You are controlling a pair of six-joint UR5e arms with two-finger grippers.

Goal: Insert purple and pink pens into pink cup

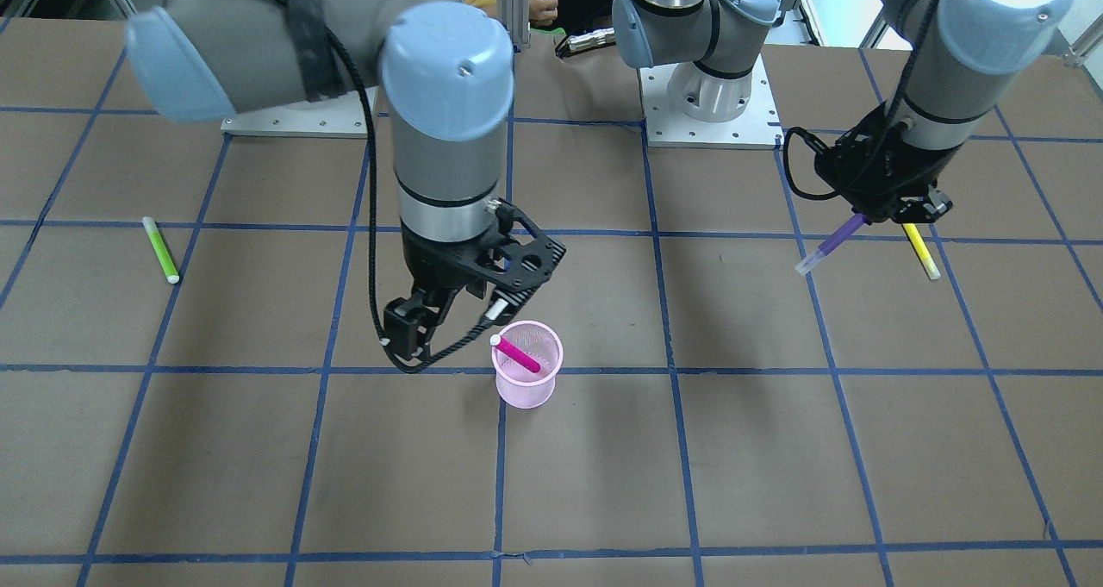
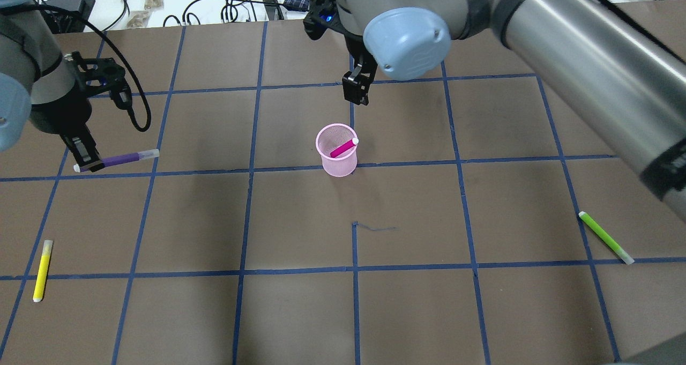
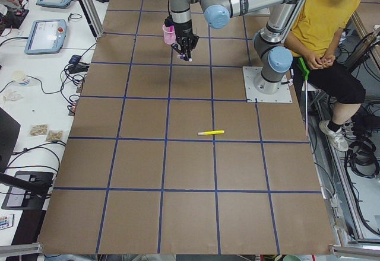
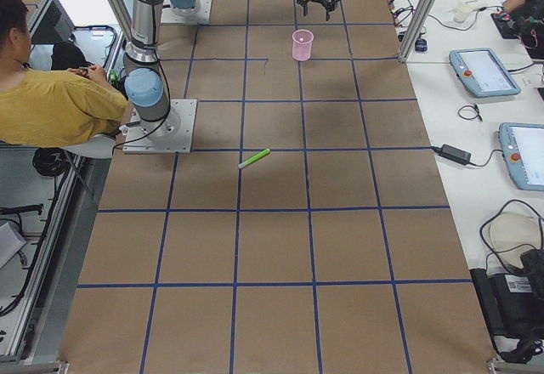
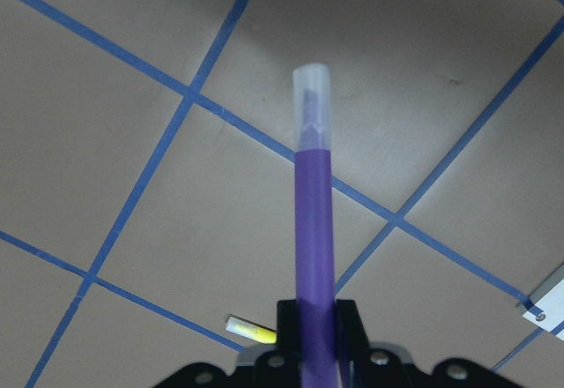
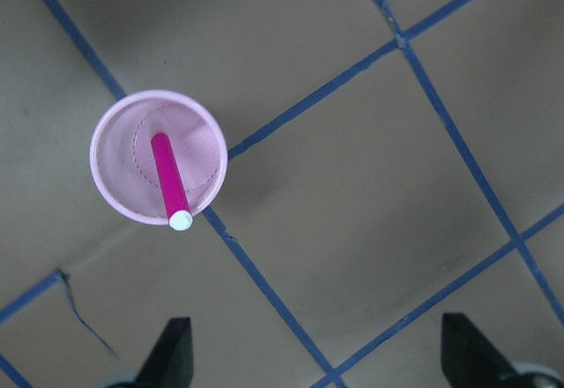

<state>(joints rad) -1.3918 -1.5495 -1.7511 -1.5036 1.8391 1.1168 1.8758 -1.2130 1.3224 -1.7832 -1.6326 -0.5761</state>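
Observation:
The pink mesh cup (image 2: 336, 158) stands upright near the table's middle, also in the front view (image 1: 527, 384) and right wrist view (image 6: 115, 190). The pink pen (image 2: 343, 148) leans inside it, white cap over the rim (image 1: 517, 354) (image 6: 167, 176). My right gripper (image 2: 356, 89) is open and empty, hovering just beside the cup on the far side (image 1: 450, 321). My left gripper (image 2: 86, 158) is shut on the purple pen (image 2: 120, 158), held about level above the table at the far left (image 1: 831, 242) (image 5: 314, 194).
A yellow pen (image 2: 42, 270) lies on the table near my left arm (image 1: 920, 249). A green pen (image 2: 605, 237) lies at the right side (image 1: 160, 249). Blue tape lines grid the brown table. A seated person (image 3: 320, 29) is behind the robot bases.

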